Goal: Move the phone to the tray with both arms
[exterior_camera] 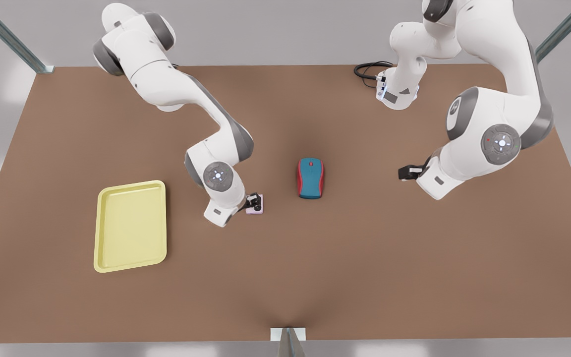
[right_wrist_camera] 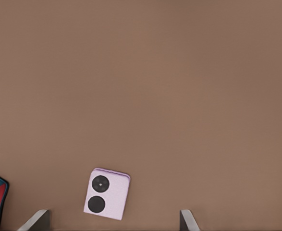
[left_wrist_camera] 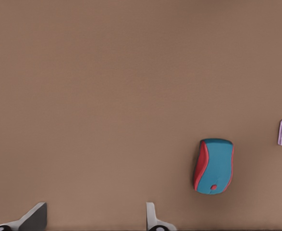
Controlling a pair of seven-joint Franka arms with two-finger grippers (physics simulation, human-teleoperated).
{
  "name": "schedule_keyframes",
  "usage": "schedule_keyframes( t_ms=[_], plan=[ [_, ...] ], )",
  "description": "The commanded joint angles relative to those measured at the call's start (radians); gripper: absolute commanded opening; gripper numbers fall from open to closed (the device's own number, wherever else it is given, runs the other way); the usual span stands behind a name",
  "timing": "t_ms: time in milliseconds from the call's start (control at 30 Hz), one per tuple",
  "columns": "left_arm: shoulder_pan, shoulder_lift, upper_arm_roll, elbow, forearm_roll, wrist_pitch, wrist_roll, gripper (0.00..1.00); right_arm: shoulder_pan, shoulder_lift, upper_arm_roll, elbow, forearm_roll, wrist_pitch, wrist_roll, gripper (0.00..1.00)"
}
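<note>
Reach step: my right tool [exterior_camera: 253, 201], fingers wide, hovers over the phone [right_wrist_camera: 107, 193] on the desk [exterior_camera: 365, 277] between mouse [exterior_camera: 310, 178] and tray [exterior_camera: 132, 228] at far left; next, I judge, lower and close, while my left tool [exterior_camera: 406, 172], also wide, waits right.
</note>
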State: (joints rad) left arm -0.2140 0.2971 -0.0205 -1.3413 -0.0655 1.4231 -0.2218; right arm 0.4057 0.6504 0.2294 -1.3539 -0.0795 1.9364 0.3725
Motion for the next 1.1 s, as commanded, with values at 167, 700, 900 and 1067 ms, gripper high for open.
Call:
schedule_keyframes(
  t_ms=[167,700,900,1067],
  plan=[
    [-0.008,-0.001,-0.002,0.001,-0.013,-0.015,0.286,1.00,-0.007,0.092,0.048,-0.115,-0.016,0.263,0.523,1.00],
    [-0.008,0.008,-0.001,0.001,-0.023,-0.015,0.286,1.00,-0.033,0.167,0.027,-0.188,-0.017,0.360,0.336,1.00],
    [-0.008,0.010,-0.001,0.001,-0.023,-0.015,0.286,1.00,-0.034,0.163,0.042,-0.232,-0.039,0.358,0.316,1.00],
    [-0.008,0.014,0.002,0.001,-0.022,-0.013,0.286,1.00,-0.034,0.160,0.062,-0.254,-0.077,0.358,0.316,1.00]
  ],
)
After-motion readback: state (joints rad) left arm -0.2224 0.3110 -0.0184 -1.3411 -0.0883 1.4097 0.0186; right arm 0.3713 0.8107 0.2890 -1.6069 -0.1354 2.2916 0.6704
